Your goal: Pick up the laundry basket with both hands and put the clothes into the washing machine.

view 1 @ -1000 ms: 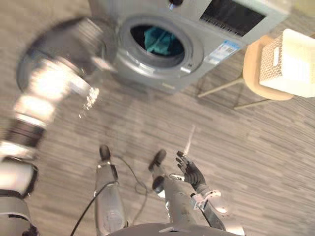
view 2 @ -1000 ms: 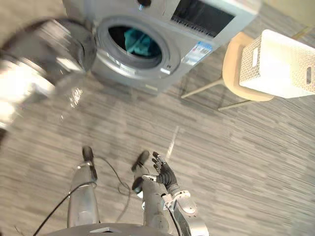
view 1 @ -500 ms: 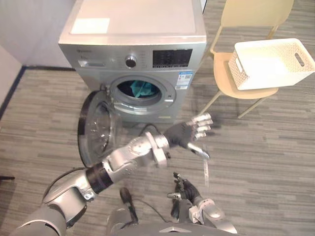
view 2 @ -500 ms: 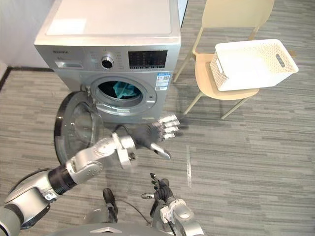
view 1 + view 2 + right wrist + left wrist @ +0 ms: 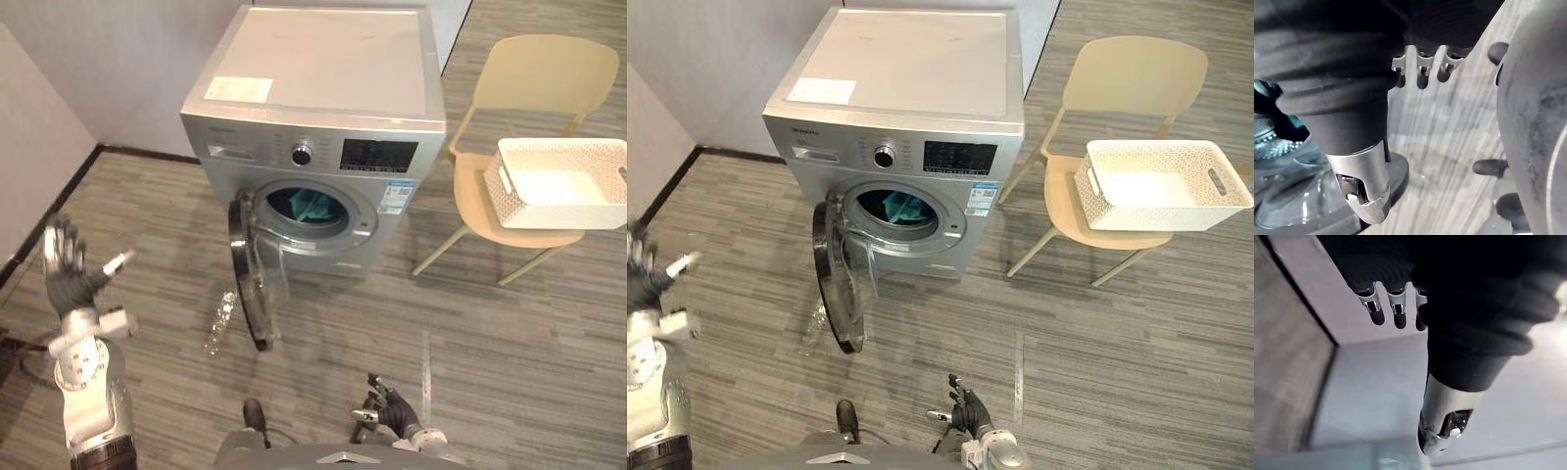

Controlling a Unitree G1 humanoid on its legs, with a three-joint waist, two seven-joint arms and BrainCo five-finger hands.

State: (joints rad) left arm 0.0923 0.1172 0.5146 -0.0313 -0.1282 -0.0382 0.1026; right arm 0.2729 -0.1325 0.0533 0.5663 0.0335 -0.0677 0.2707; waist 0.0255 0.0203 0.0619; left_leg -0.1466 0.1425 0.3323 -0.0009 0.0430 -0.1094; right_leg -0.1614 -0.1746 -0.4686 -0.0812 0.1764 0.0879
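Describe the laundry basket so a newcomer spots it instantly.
Find the grey washing machine; a beige chair stands to its right. On the chair's seat sits the laundry basket: white, rectangular, perforated walls with cut-out handles, unlike anything else nearby.

No word or number can be read. The washing machine (image 5: 323, 59) carries a white label (image 5: 240, 89) at the 8 o'clock corner of its top. A blue-and-white sticker (image 5: 395, 196) sits on its front at 3 o'clock from the door ring (image 5: 364, 219). A dark display panel (image 5: 378, 155) lies at 12 o'clock from that sticker. Faint print on the drawer front (image 5: 227, 152) is too small to make out.
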